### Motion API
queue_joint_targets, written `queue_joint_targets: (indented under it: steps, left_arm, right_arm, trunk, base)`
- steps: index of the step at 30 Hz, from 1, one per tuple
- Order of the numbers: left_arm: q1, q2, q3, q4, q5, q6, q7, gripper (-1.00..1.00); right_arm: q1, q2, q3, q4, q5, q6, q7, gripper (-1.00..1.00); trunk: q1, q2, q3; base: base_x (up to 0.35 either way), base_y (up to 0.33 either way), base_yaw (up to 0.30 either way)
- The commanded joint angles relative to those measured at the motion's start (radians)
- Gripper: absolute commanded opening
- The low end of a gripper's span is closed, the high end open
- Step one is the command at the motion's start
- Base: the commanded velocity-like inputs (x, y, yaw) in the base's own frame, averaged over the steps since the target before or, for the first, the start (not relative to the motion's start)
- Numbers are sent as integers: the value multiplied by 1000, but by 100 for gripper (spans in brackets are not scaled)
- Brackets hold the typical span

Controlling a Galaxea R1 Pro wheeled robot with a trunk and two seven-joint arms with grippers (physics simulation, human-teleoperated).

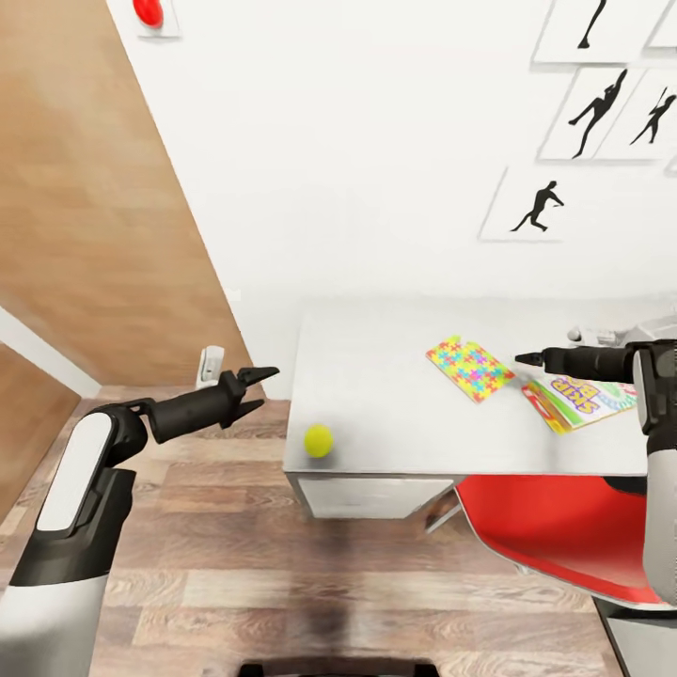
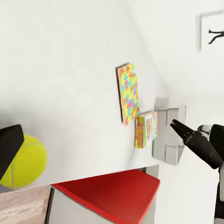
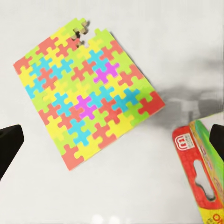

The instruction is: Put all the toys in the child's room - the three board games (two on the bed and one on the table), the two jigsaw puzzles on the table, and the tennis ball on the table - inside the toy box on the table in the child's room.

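On the white table (image 1: 395,404) lie a bright jigsaw puzzle (image 1: 470,368) (image 3: 86,95) (image 2: 128,91) and, to its right, a lettered board game (image 1: 578,400) (image 3: 203,172). The tennis ball (image 1: 319,440) (image 2: 25,161) rests near the table's front left corner. My right gripper (image 1: 523,358) (image 3: 112,142) hovers open above the table, between the puzzle and the board game, holding nothing. My left gripper (image 1: 258,388) is open and empty over the floor left of the table, pointing toward the ball. The light-grey toy box (image 2: 170,135) stands beyond the board game, seen in the left wrist view.
A red chair (image 1: 555,531) is tucked under the table's front right. Black silhouette prints (image 1: 541,207) hang on the white wall behind. A wooden door (image 1: 85,188) stands at the left, with wood-plank floor (image 1: 235,564) in front of the table.
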Motion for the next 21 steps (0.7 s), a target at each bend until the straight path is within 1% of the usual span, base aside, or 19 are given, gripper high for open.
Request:
queue_joint_targets:
  steps: [1, 2, 3, 5, 6, 8, 11, 16, 21]
  left_arm:
    - [2, 0, 9, -1, 11, 2, 10, 100]
    - [5, 1, 18, -1, 11, 2, 10, 100]
    - [5, 1, 18, -1, 11, 2, 10, 100]
    - [11, 2, 32, -1, 10, 2, 10, 100]
    - [11, 2, 32, -1, 10, 2, 10, 100]
    - [19, 2, 41, -1, 10, 2, 10, 100]
    - [28, 3, 48, 0, 10, 2, 10, 100]
    - [38, 6, 54, 1, 9, 2, 11, 100]
    - [47, 13, 56, 2, 8, 1, 11, 100]
  right_arm:
    - [0, 5, -2, -1, 10, 2, 10, 100]
    - [1, 11, -2, -1, 9, 2, 9, 100]
    - [1, 11, -2, -1, 9, 2, 9, 100]
    - [3, 26, -2, -1, 9, 1, 8, 100]
    - [3, 26, -2, -1, 9, 1, 8, 100]
    - [4, 38, -2, -1, 9, -4, 7, 100]
    - [4, 46, -2, 0, 9, -12, 7, 100]
    - [5, 52, -3, 3, 9, -21, 6, 100]
    - [5, 55, -3, 5, 9, -25, 5, 100]
  trunk:
    - [1, -2, -1]
    - [1, -2, -1]
    - [1, -2, -1]
    - [1, -2, -1]
    - [1, -2, -1]
    - [1, -2, -1]
    - [1, -2, -1]
    - [1, -2, -1]
    - [1, -2, -1]
  base:
    - [270, 0, -47]
    - [283, 0, -38]
    - [283, 0, -38]
    - [297, 0, -27]
    - [300, 0, -24]
    - [309, 0, -17]
    - [316, 0, -13]
    - [260, 0, -7]
    - [137, 0, -3]
